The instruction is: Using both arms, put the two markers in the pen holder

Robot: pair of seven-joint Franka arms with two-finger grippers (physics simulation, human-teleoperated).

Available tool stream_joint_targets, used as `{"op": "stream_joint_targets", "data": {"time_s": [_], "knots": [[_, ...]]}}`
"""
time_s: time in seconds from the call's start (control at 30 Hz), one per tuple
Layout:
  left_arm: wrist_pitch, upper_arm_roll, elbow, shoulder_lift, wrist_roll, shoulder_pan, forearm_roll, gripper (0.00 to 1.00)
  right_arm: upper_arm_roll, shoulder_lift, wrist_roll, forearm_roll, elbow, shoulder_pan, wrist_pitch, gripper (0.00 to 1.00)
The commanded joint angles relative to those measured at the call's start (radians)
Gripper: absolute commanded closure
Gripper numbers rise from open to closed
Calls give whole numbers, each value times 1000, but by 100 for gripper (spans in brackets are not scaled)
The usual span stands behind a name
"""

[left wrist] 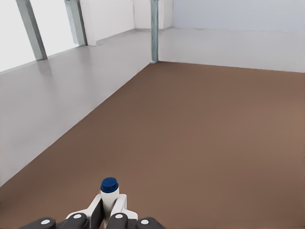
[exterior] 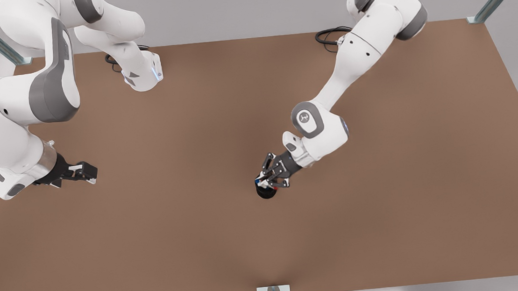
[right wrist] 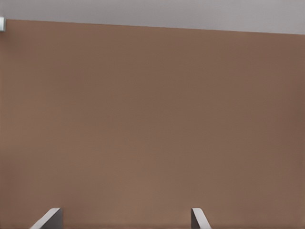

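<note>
The left end effector (exterior: 266,178), a black two-finger gripper on a large white jointed arm reaching in from the front view's right, hangs just above the small black cylindrical pen holder (exterior: 266,192) near the middle of the brown tabletop (exterior: 430,172). Its fingers (left wrist: 119,206) are pinched on a thin white-barrelled marker with a dark blue cap (left wrist: 109,186), cap end poking out beyond them. A red speck (exterior: 274,188) at the holder's rim is probably the red-capped marker, though that is uncertain. The marker looks light, stiff and smooth, so a mid-barrel grip suits it best. The right end effector (exterior: 84,171), at the front view's left, waits well above bare tabletop with fingers (right wrist: 199,218) spread and nothing between them.
</note>
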Motion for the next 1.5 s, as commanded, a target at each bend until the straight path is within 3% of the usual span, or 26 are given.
{"op": "stream_joint_targets", "data": {"time_s": [0.0,0.5,0.53,0.57,0.7,0.77,0.8,0.83,0.9,0.97,1.03,1.07,1.1,1.13,1.17,1.2,1.23,1.47], "knots": [[14,-2,0,-5,249,-6,-13,79,0,-1,-41,1,0,0,-2,0],[20,-8,-17,25,263,-25,-42,79,1,0,-54,2,0,-12,-2,0],[18,-8,-16,36,275,-22,-45,54,1,0,-54,2,0,-12,-2,0],[17,-8,-13,41,275,-20,-59,0,1,0,-54,2,0,-12,-2,0],[15,-8,-7,36,262,-17,-56,0,3,-1,-53,2,0,-12,-2,0],[-124,-5,13,15,-51,61,-36,0,1,-1,-51,2,2,-12,-25,0],[-231,4,33,15,-380,102,187,0,1,-1,-53,2,2,-14,-27,0],[-478,7,119,24,-816,193,495,0,1,-1,-54,2,2,-14,-27,0],[-914,7,249,-2,-1245,345,974,0,1,-1,-54,2,2,-14,-28,0],[-1324,39,378,-63,-1694,426,1309,0,1,-1,-54,2,2,-14,-27,0],[-1379,87,383,-197,-1717,512,1360,0,1,-1,-53,2,2,-14,-27,0],[-1379,100,383,-228,-1765,503,1523,0,1,-1,-54,2,2,-14,-28,0],[-1382,172,374,-287,-1842,437,1550,0,1,-1,-54,2,2,-14,-28,0],[-1381,445,360,-357,-1883,216,1446,0,1,-1,-54,2,2,-14,-28,0],[-1362,547,291,-432,-1882,139,1396,0,1,-1,-54,2,2,-14,-28,0],[-1257,547,175,-511,-1878,144,1393,0,1,-1,-54,2,2,-14,-28,0],[-1240,535,167,-516,-1877,165,1393,0,1,-1,-54,2,2,-14,-28,0],[-1241,507,250,-409,-1888,155,1401,0,1,-1,-54,2,2,-14,-28,0]]}}
